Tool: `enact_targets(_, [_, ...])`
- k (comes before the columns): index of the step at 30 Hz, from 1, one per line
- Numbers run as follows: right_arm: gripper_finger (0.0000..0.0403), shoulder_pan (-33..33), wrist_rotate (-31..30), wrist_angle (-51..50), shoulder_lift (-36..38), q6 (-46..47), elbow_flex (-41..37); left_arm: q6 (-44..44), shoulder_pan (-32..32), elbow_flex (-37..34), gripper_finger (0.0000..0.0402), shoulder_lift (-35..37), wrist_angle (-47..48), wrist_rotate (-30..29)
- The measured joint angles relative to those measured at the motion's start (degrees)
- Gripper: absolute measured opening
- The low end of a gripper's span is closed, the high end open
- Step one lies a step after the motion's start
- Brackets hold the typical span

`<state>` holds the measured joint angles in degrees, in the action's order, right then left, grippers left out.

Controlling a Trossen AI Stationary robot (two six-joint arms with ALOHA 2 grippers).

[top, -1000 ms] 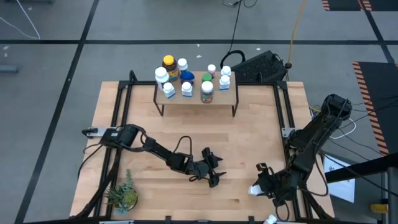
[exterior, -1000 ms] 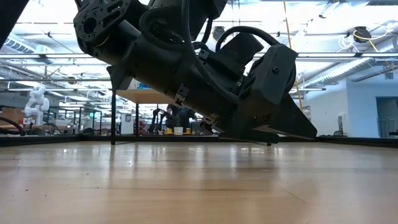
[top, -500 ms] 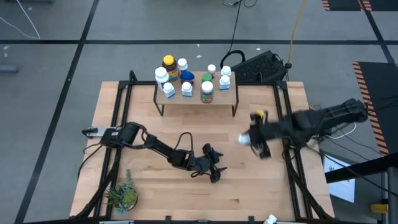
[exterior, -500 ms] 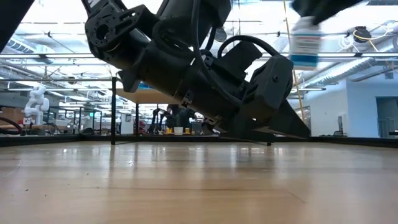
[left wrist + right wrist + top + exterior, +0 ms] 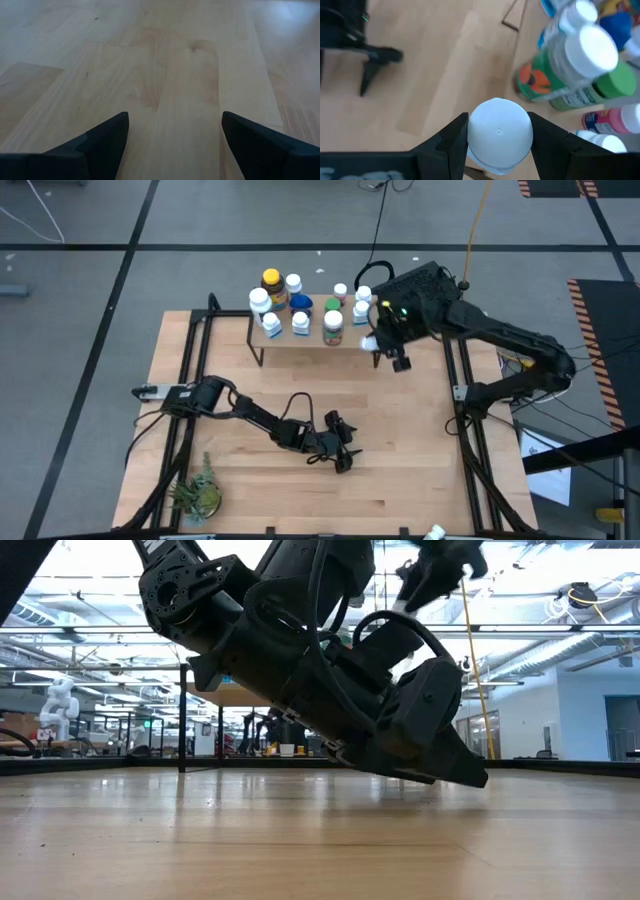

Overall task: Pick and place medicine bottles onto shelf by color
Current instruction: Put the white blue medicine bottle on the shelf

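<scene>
The shelf (image 5: 290,340) stands at the table's far edge, with several medicine bottles on it: white ones, an amber yellow-capped one (image 5: 271,283), a blue one (image 5: 301,304) and a green-capped one (image 5: 332,306). My right gripper (image 5: 385,345) hovers at the shelf's right end, shut on a white bottle (image 5: 370,342). In the right wrist view the green-capped bottle (image 5: 615,82) and a pink-labelled one (image 5: 612,120) stand just beyond it. My left gripper (image 5: 348,456) rests low over the table's middle, open, with only bare wood between its fingers (image 5: 105,137). My right gripper pinches the white bottle between its two fingers, one on each side just below the white cap (image 5: 499,132). The fingers come slanting down from the table's right side. The bottle is lifted clear, its cap top facing the wrist camera.
A small green potted plant (image 5: 198,495) sits at the near left corner. Black frame rails (image 5: 195,380) run along the table's left and right sides. A black case (image 5: 420,285) lies behind the far right corner. Open wood lies between shelf and left gripper.
My right gripper has swung from the table's near right corner up and toward the far edge, turning as it went. It has carried the white bottle, lifted clear, to the shelf's right end.
</scene>
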<state>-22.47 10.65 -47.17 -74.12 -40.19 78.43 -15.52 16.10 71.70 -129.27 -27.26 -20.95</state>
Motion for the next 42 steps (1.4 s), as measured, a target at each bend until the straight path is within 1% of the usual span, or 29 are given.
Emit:
enact_targets(3, [0.0167,-3.87,3.13,0.27,-3.41,-3.24,1.14,0.04,0.0,0.0,0.0321,0.0,0.24,0.02])
enact_targets(7, [0.0167,-7.67,7.54,0.29,-7.49,-5.39,3.1,0.41,0.0,0.0,0.0321,0.0,0.61,0.04])
enact_targets(15, [0.0167,-10.94,7.72,-2.61,-14.05,-4.26,8.84,0.38,-0.72,0.0,0.0321,0.0,0.68,0.06])
enact_targets(20, [0.0172,-11.38,10.58,-2.54,-14.79,-4.45,9.54,0.38,-0.83,0.0,0.0321,0.0,1.3,0.04])
enact_targets(28, [0.0217,-11.38,10.02,-2.22,-14.77,-3.86,9.54,0.38,-0.81,0.0,0.0321,0.0,2.07,0.02])
enact_targets(30, [0.0224,-11.33,8.32,-1.38,-14.77,-3.82,9.54,0.38,-0.81,0.0,0.0321,0.0,2.09,0.02])
enact_targets(35, [0.023,-11.35,5.62,-0.2,-14.68,-3.97,9.54,0.38,-0.81,0.0,0.0321,0.0,2.14,0.02])
enact_targets(42, [0.0229,-11.18,5.66,-0.56,-14.24,-4.54,9.49,0.36,-0.81,0.0,0.0321,0.02,2.16,0.02])
